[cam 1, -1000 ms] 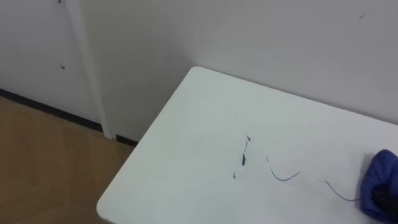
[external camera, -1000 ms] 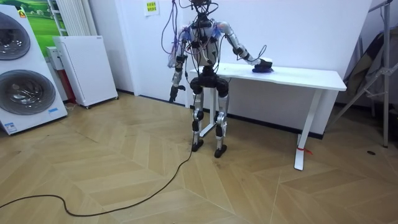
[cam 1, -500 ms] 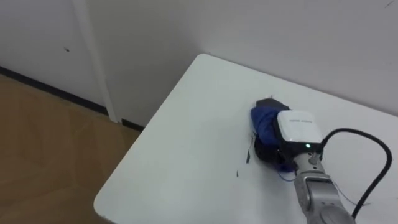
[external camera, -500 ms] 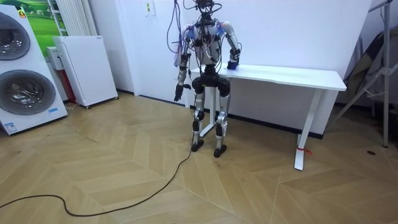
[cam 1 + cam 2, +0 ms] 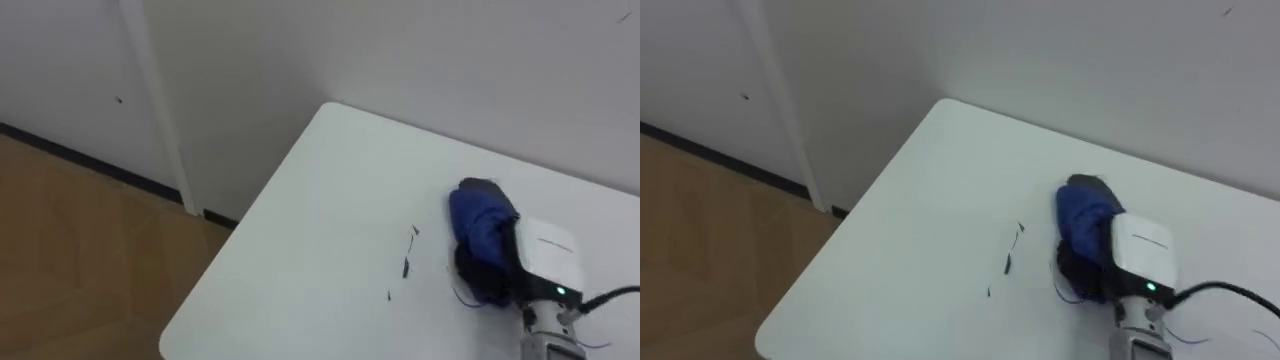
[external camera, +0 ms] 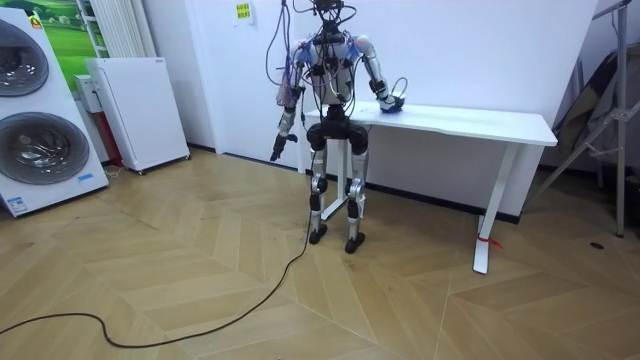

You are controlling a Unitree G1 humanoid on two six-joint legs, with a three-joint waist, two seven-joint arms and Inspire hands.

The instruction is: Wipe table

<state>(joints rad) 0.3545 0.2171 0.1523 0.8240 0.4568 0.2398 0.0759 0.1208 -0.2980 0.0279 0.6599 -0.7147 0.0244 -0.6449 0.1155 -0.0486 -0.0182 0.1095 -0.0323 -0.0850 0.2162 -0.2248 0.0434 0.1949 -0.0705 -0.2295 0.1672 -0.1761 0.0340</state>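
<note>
Table (image 5: 310,240) wiping looks only partly done, judging by what lies on the white top. About midway between the wall and the robot's edge, a few short dark marks (image 5: 405,266) sit in a loose line on the bare surface, unwiped, just to the left of the blue cloth (image 5: 482,222). A thin bluish line seems to trail out from under the cloth's near side, though it is too faint to be sure of. The cloth lies bunched on the tabletop, under and around the right hand (image 5: 485,282), which presses it down. Its fingers are buried in the folds, so whether they grip the cloth or lie flat on it cannot be told. The arm is cut off at the lower right. Any marks beneath the cloth are hidden, and the table's right-hand stretch runs out of the eye views, so its state there is unknown. Beyond the cloth the far corner by the wall (image 5: 450,60) looks clean. In the room view the robot stands at the table's end with the left hand (image 6: 275,153) hanging at its side, too small to read.
</note>
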